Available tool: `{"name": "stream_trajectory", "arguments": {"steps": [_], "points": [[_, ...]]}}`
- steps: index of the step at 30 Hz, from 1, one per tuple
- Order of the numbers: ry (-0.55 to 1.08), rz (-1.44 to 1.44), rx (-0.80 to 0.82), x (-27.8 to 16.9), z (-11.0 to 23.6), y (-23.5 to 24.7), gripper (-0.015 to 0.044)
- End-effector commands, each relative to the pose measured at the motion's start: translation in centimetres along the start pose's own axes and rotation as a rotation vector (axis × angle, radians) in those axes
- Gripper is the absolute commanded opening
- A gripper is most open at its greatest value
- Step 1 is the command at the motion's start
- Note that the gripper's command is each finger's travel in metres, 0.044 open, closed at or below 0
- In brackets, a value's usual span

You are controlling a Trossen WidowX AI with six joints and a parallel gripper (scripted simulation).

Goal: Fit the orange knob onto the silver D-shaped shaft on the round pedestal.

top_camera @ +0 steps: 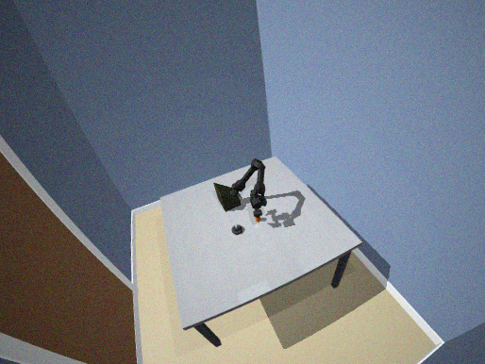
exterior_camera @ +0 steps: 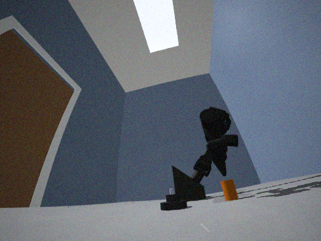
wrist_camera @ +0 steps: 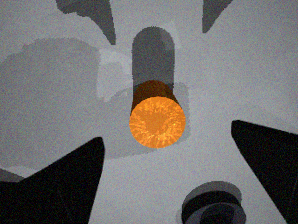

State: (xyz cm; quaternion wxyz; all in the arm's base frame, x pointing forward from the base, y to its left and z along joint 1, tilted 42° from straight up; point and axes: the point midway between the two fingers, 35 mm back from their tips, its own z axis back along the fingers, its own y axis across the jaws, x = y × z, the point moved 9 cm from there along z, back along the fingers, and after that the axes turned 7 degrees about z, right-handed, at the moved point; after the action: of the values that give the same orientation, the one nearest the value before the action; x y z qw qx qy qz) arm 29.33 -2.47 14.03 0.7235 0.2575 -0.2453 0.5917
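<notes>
The orange knob [top_camera: 258, 219] [exterior_camera: 229, 190] [wrist_camera: 157, 122] stands upright on the table by itself, one flat end up; its hole is not visible. My gripper [exterior_camera: 225, 175] [wrist_camera: 167, 135] is open and empty, with its fingertips a little above the knob and wide to either side of it in the wrist view. The dark round pedestal [top_camera: 238, 230] [exterior_camera: 173, 205] [wrist_camera: 214, 202] stands on the table a short way from the knob. Its silver shaft [exterior_camera: 171, 191] points up with nothing on it; its flat side cannot be made out.
The pale table [top_camera: 226, 278] [exterior_camera: 125, 221] carries everything. A dark slanted panel [top_camera: 226, 197] [exterior_camera: 187, 187] stands behind the pedestal, near the arm's base. The arm's shadow [top_camera: 297, 207] falls on the table beside the knob.
</notes>
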Motion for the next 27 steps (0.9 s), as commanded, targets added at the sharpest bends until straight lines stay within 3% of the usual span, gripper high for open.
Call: {"name": "stream_trajectory", "arguments": {"steps": [1, 27], "points": [[0.002, 0.010, 0.007, 0.3, 1.4, 0.3, 0.0440], [0.003, 0.010, 0.007, 0.2, -2.8, 0.2, 0.0440]]}}
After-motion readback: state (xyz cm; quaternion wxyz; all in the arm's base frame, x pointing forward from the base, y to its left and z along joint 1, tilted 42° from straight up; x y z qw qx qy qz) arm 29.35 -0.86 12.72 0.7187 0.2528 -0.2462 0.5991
